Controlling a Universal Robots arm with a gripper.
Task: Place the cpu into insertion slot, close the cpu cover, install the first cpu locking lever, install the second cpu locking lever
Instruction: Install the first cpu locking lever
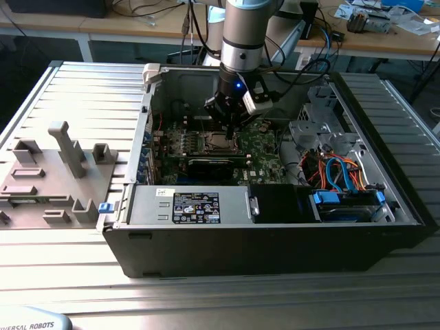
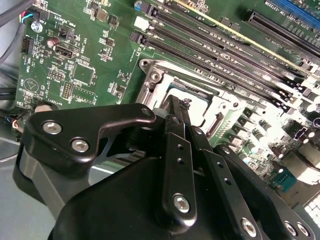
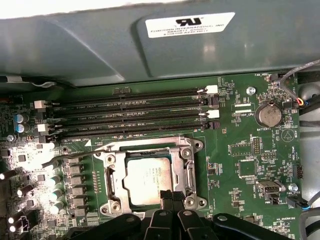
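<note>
Fingers (image 3: 169,197) drawn together, no gap that we can see between the tips in both wrist views (image 2: 176,111). Nothing is pinched there. The tips sit down at the edge of the socket area, touching or just above the metal frame.

Directly beyond the tips: the cpu (image 3: 149,177), lying flat in the insertion slot (image 1: 218,143), silver top facing up. The cpu cover (image 3: 150,148) lies down around it, with the chip showing through the cut-out.

To one side of the cover we note a thin metal lever (image 3: 70,158), its free end reaching out over a row of capacitors. We cannot tell whether it is latched.

Past the socket from the tips: four long black memory slots (image 3: 130,115) running parallel on the green motherboard (image 3: 240,150), and a coin cell (image 3: 268,115) off to their far end.

Farthest out: the grey case wall (image 3: 100,45). In the exterior view the arm reaches down with the fingers (image 1: 230,130) inside the open computer case, which lies on a ribbed metal desk (image 1: 275,295).
</note>
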